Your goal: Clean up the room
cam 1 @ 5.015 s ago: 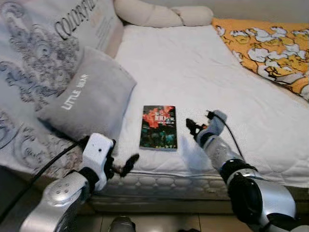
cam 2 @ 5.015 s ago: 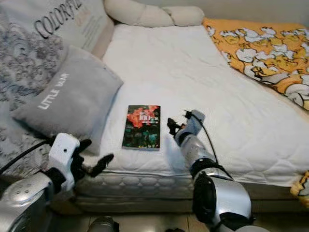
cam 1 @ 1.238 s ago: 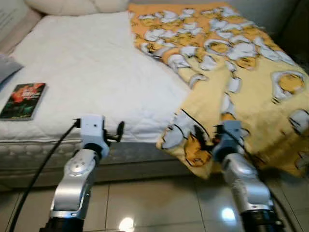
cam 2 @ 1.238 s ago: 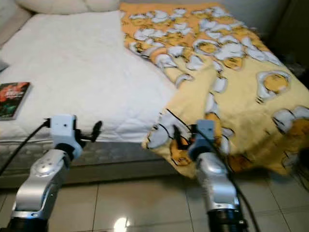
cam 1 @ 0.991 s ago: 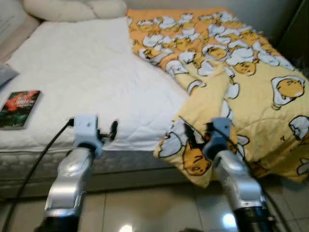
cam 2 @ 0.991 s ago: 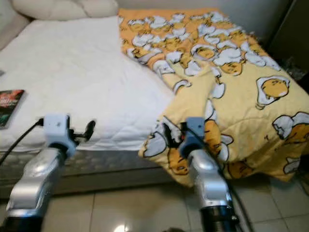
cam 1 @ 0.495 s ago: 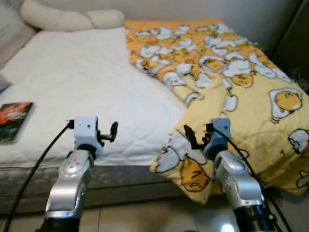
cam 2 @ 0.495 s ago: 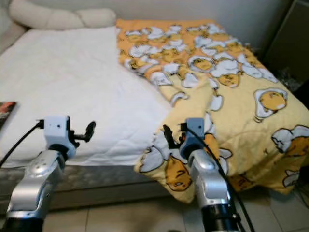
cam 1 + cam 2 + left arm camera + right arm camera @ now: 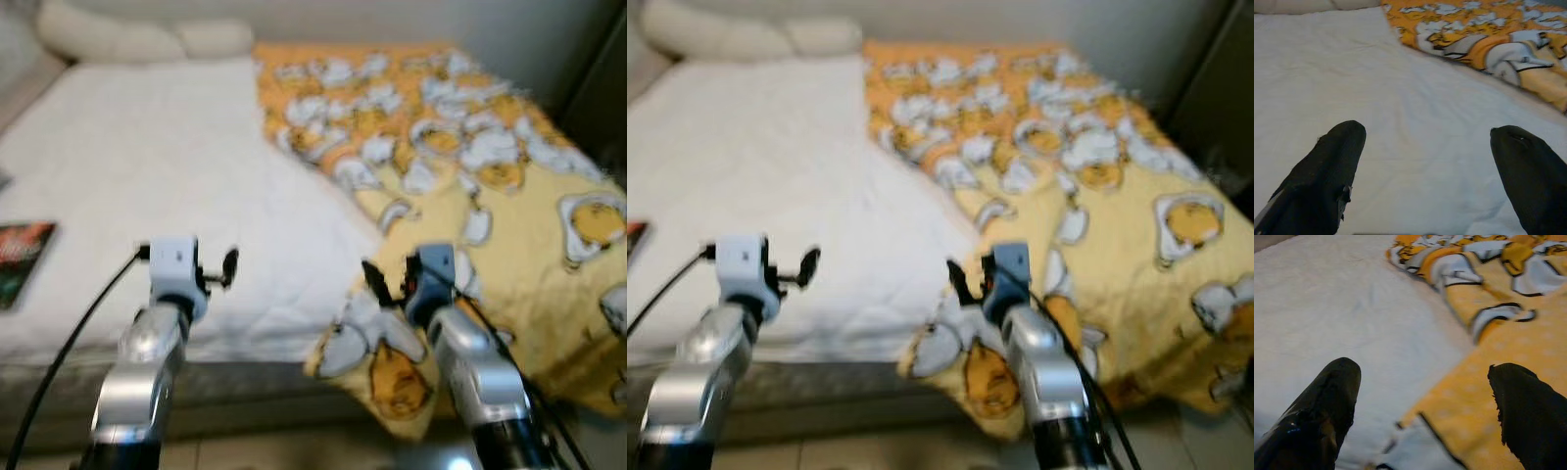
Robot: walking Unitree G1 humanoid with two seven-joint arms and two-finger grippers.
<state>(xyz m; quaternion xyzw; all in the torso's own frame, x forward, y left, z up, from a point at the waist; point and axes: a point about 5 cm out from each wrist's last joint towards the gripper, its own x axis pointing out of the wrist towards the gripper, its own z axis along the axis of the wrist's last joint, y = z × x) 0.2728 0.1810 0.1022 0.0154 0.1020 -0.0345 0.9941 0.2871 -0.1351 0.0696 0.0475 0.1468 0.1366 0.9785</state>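
From the head, the yellow blanket [image 9: 490,186] lies rumpled over the bed [image 9: 147,176], one corner spilling over the bed's near edge; a book [image 9: 20,250] sits unshelved, so tidying looks barely begun. The left wrist view shows the left hand [image 9: 1425,161] released above white sheet. The right wrist view shows the right hand [image 9: 1422,401] spread, empty, over that blanket's edge.

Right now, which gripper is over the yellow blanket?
The right gripper, open above the blanket's drooping corner; the left gripper hangs over the white mattress.
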